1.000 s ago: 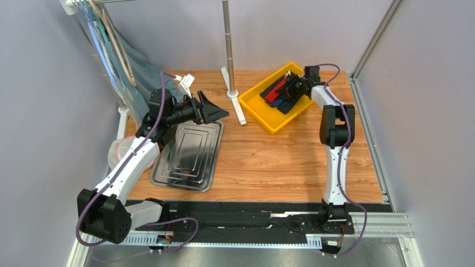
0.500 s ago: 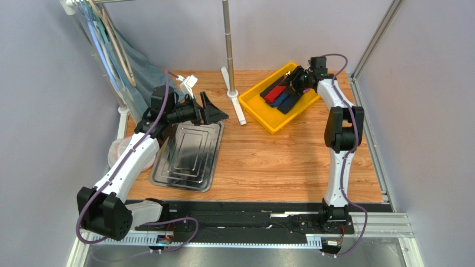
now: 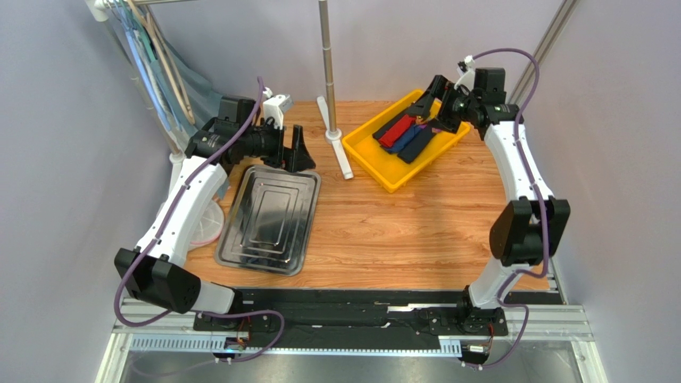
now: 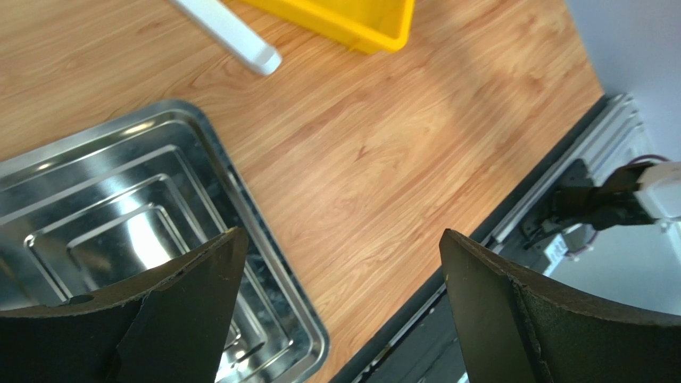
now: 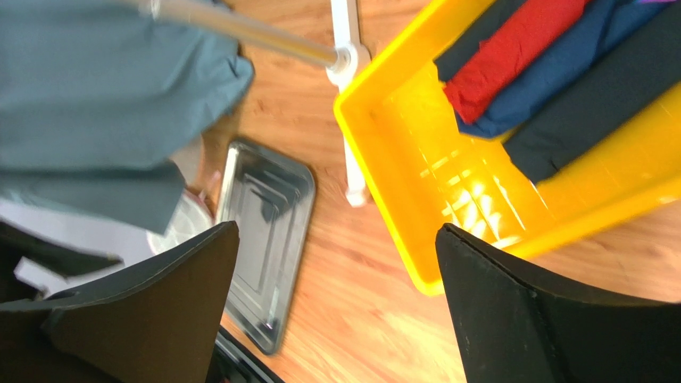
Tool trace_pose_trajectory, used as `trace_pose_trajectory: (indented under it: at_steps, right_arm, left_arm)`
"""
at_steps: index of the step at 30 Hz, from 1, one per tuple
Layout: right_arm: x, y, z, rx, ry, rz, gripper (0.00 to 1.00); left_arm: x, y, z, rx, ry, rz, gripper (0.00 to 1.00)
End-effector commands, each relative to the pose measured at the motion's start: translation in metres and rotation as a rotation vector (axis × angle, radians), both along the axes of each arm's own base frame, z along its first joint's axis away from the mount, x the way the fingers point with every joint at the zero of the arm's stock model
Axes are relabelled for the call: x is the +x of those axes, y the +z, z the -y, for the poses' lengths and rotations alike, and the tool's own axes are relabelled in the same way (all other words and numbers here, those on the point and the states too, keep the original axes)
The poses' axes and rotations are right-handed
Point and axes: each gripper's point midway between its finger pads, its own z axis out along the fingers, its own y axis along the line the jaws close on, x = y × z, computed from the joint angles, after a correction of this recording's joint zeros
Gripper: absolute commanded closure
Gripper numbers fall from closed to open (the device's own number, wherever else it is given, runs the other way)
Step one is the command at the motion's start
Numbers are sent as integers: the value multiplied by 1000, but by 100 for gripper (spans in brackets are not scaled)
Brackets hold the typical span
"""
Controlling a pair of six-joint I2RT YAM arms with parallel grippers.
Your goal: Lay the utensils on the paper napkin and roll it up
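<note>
The paper napkin [image 3: 393, 132] is red and rolled up, lying in the yellow bin [image 3: 364, 156] at the back right among dark blue and black rolls. In the right wrist view the paper napkin [image 5: 511, 52] sits near the top of the yellow bin [image 5: 384, 152]. Utensil ends show at the back ends of the rolls. My right gripper [image 3: 432, 101] hovers open above the bin's far side, its jaws wide apart and empty [image 5: 336, 227]. My left gripper [image 3: 302, 148] is open and empty over the far end of the steel tray [image 3: 268, 223], the wood table showing between its jaws [image 4: 340, 233].
The steel tray [image 4: 120, 207] lies bare at the left. A white stand [image 3: 336, 144] with an upright pole rises between tray and bin. Teal cloth [image 3: 180, 88] hangs at the back left. A pale bowl [image 3: 209, 227] sits left of the tray.
My right gripper has opened wide and lifted up and back out of the bin, leaving the red roll there. My left arm has drawn back and left a little.
</note>
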Motion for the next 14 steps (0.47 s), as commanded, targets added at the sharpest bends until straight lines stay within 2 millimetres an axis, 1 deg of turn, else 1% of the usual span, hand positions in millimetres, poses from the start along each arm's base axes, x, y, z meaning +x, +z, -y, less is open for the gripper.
trace_pose_trajectory:
  at_steps: [1,2,3,4,5,6,7,8,9,10,11,13,14]
  right_arm:
    - [-48,-13,6,-187,142,57,0]
    - [-56,-30,12,-242,144,32,0]
    - [-66,-35,17,-297,165,51,0]
    - [-72,-40,20,-320,166,48,0]
    - [-80,-45,21,-331,182,46,0]
    - [-95,-56,20,-335,194,28,0]
    - [-101,-59,19,-343,204,33,0]
    - [-108,-66,16,-353,220,25,0]
    - [-114,-78,16,-368,224,16,0]
    - [-120,-78,16,-382,218,31,0]
    - [-122,-81,15,-399,213,35,0]
    - [-127,-85,13,-405,218,41,0]
    - [-129,-85,9,-404,230,42,0]
  left_arm:
    - [8,-19,-20,145,-8,44,1]
    - [13,-25,-20,158,1,37,1]
    - [19,-28,-20,168,-10,57,1]
    - [22,-36,-20,185,-13,55,1]
    - [29,-46,-22,212,0,43,1]
    - [32,-51,-23,226,-7,45,1]
    - [34,-57,-23,238,-10,35,1]
    - [36,-67,-22,255,-13,15,1]
    - [36,-72,-21,260,-19,8,1]
    - [36,-76,-21,267,-24,2,1]
    - [34,-80,-16,276,-42,-1,1]
    - [33,-83,-13,324,-45,21,1]
    - [29,-79,-7,337,-65,45,1]
